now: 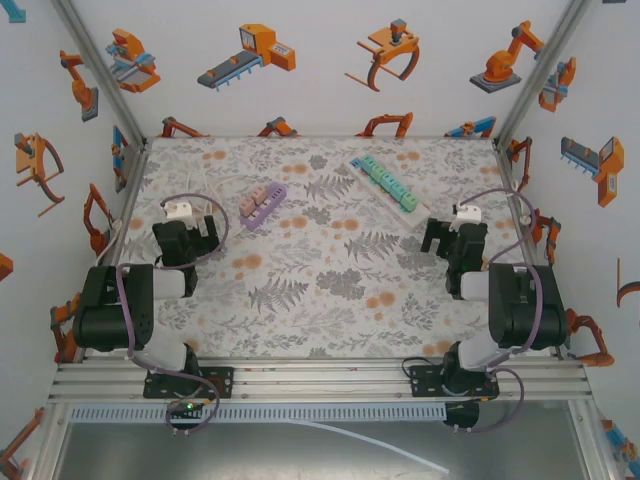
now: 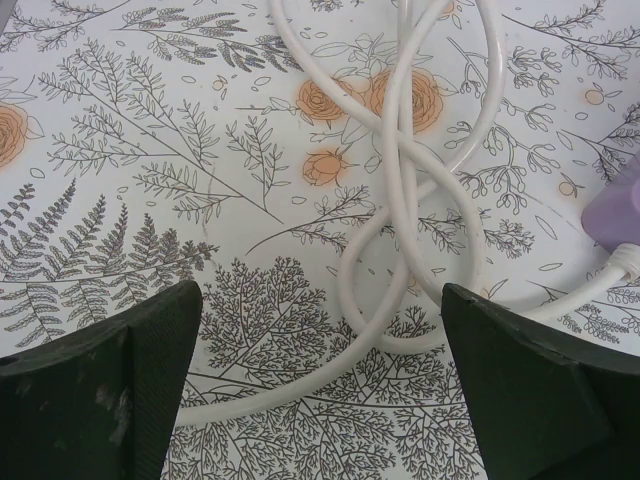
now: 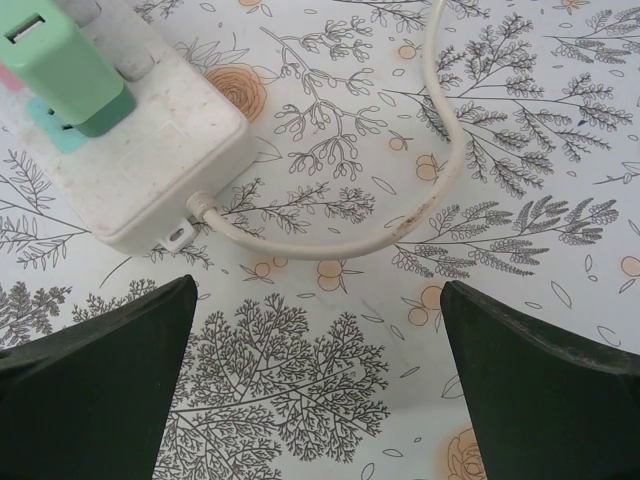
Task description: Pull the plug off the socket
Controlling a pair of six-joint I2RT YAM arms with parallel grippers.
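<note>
A white socket strip (image 3: 150,150) is lying diagonally on the far right of the counter (image 1: 320,290), mint-green plugs (image 3: 60,55) sitting upright in it and its white cord (image 3: 440,190) curving away. A purple socket strip (image 1: 262,208) is lying left of centre, carrying pink plugs (image 1: 258,196).

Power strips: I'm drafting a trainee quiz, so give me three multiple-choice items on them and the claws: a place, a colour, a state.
1. In the top view, the purple strip lies where from the white strip? A right B left C on top
2. The white strip's plugs are: A red B black C green
3. The left claw and right claw are: A both open B both shut C only left shut
Answers: 1 B, it lies centre-left, the white one further right; 2 C, mint and teal bodies show in the right wrist view; 3 A, each wrist view shows a wide gap, nothing gripped.
</note>
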